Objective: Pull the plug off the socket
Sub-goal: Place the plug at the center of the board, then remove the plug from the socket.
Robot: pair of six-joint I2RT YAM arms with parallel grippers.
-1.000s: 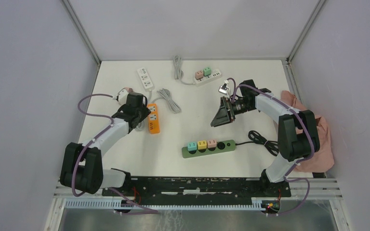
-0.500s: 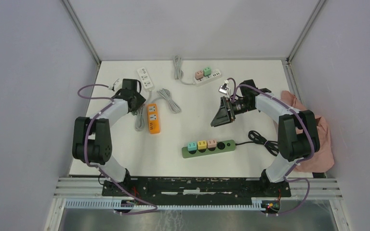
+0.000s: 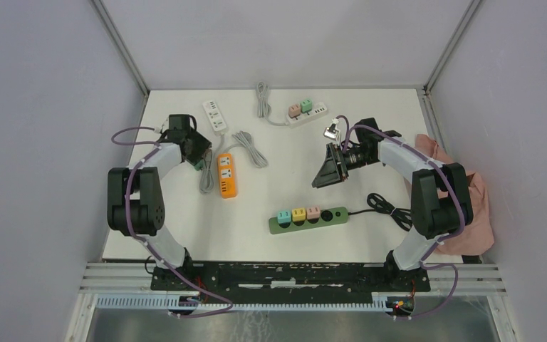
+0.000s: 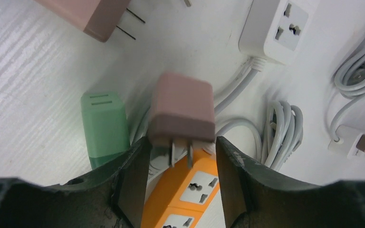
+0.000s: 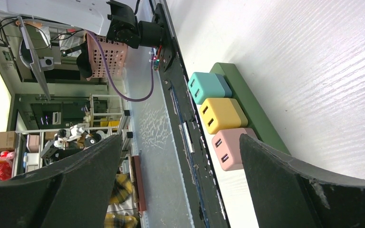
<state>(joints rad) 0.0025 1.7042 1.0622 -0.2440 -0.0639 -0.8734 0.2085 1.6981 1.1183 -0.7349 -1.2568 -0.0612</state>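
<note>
White table (image 3: 292, 189). R gripper (image 5: 180, 140) faces green power strip (image 5: 253, 116), jaws spread wide, nothing held. L gripper (image 4: 181, 145) lets go of pink plug (image 4: 183, 107) btwn both fingers, prongs bare, lifted clear of orange power strip (image 4: 190, 194). Green plug (image 4: 103, 123) lies alongside.

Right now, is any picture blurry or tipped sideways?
Left wrist view: the middle pink plug at the left gripper tips looks smeared; the green plug beside it is sharper. Right wrist view: sharp, but tipped sideways, so the green power strip runs up the frame. Top view: even light, only soft shadows.
</note>
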